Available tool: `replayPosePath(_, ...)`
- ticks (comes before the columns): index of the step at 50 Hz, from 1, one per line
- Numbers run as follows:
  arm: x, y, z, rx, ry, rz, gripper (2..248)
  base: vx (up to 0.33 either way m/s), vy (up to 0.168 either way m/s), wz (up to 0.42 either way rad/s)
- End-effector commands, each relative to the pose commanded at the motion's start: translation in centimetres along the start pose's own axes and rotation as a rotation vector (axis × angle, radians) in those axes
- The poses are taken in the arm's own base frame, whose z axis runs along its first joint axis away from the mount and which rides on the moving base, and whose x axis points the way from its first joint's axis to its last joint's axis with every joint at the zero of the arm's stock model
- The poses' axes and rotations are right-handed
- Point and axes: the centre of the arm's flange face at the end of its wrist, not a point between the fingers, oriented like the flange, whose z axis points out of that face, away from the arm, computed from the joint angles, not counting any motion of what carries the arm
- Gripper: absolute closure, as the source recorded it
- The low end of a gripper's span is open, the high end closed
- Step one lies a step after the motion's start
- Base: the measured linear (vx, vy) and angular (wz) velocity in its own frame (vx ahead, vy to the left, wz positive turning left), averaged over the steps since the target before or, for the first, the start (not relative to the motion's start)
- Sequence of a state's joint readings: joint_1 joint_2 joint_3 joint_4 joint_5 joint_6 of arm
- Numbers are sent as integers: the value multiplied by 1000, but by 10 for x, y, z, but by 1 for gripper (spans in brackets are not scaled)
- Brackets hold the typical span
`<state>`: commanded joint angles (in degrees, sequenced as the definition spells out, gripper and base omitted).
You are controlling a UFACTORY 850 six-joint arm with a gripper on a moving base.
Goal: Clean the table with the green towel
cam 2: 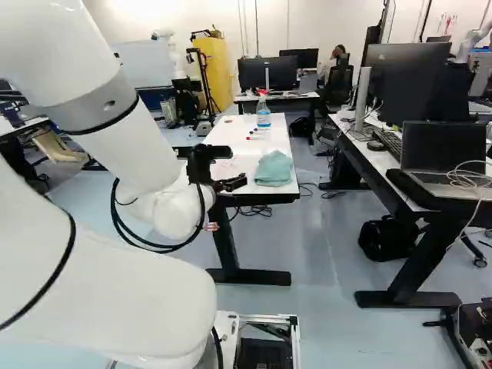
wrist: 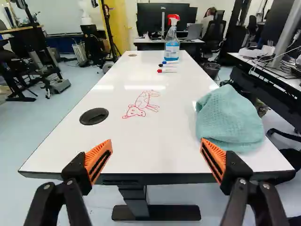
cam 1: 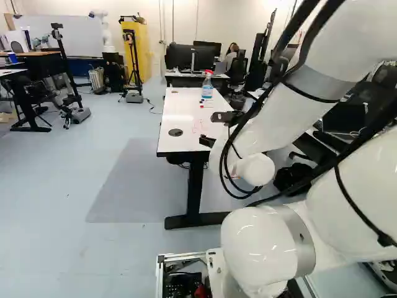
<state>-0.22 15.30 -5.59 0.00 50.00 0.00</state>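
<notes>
1. Wrist view: the gripper (cam 2: 237, 167) is seen with its fingers (wrist: 98, 161) spread wide.
2. At two o'clock, twelve being straight ahead, the green towel (wrist: 230, 117) is heaped on the white table (wrist: 146, 153), its pale, waffle-textured cloth softly rumpled.
3. At twelve, a red drawing (wrist: 135, 110) is seen; farther out, markers (wrist: 167, 71) and a spray bottle (wrist: 172, 45).

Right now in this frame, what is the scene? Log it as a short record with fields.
gripper: open, nothing held
towel: green, bunched, on the near end of the table, at its right side in the right base view
drawing: red lines, animal shape, on the tabletop
markers: lying toward the far end, beyond the drawing
spray bottle: upright, red top, just beyond the markers
cleaning: drawing not wiped off
</notes>
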Motion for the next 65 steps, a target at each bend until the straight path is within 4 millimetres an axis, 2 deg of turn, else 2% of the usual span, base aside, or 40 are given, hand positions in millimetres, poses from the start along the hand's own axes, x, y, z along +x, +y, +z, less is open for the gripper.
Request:
replayPosePath(16, 17, 7, 13, -23, 26, 8, 3, 0, 0, 0)
replayPosePath(44, 59, 29, 48, -83, 57, 26, 3, 0, 0, 0)
replayPosePath(65, 70, 50, 84, -124, 2, 43, 3, 0, 0, 0)
